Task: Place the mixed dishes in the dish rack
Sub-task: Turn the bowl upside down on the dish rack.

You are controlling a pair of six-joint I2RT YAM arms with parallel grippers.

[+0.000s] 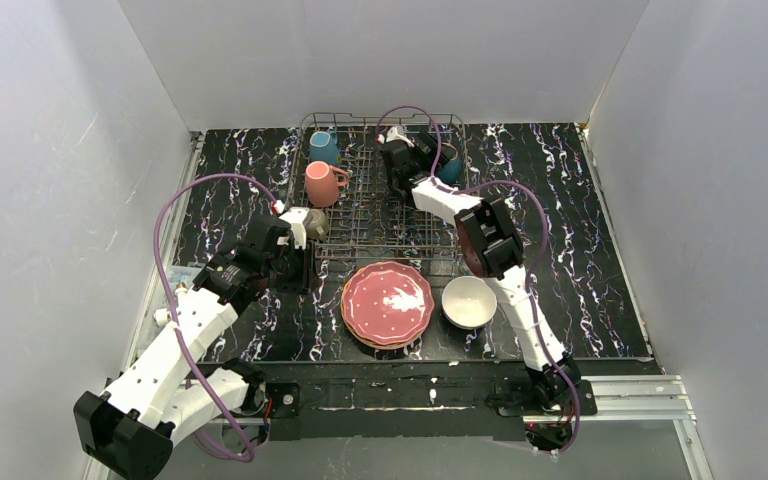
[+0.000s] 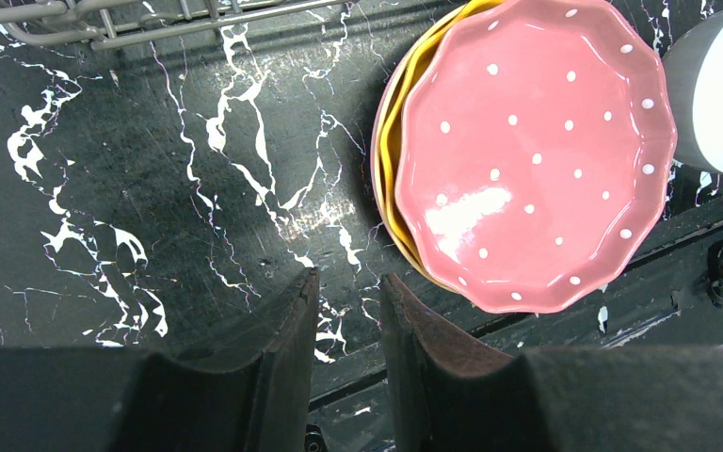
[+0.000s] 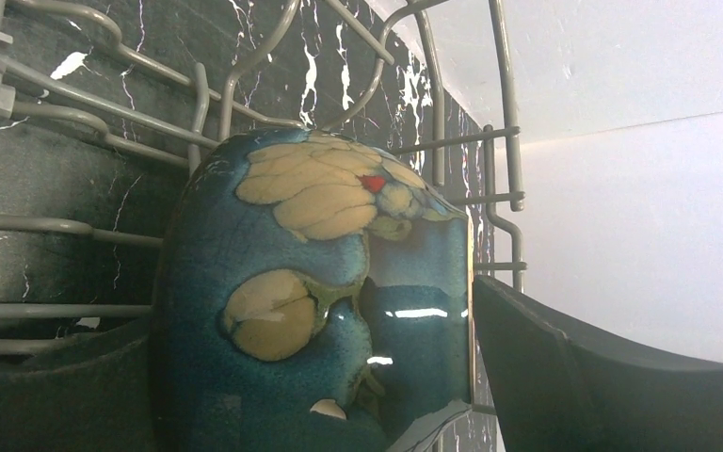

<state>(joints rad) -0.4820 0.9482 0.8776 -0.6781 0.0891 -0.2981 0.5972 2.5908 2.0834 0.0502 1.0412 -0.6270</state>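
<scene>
The grey wire dish rack (image 1: 380,205) stands at the back middle. A teal mug (image 1: 324,147) and a pink mug (image 1: 322,184) sit in its left side, and an olive-grey mug (image 1: 316,222) is at its front left corner. My right gripper (image 1: 400,165) reaches into the rack's back right. In the right wrist view it (image 3: 320,311) is open around the dark-blue bowl (image 3: 273,235), which stands on its side among the tines. My left gripper (image 2: 348,278) is slightly open, empty, raised over the table left of the pink dotted plate (image 2: 527,151). That plate lies on a yellow plate (image 2: 397,122).
A white bowl (image 1: 468,301) sits right of the plate stack (image 1: 387,303) near the table's front edge. The left arm (image 1: 190,330) stretches from the front left toward the rack's front left corner. White walls close in the table on three sides.
</scene>
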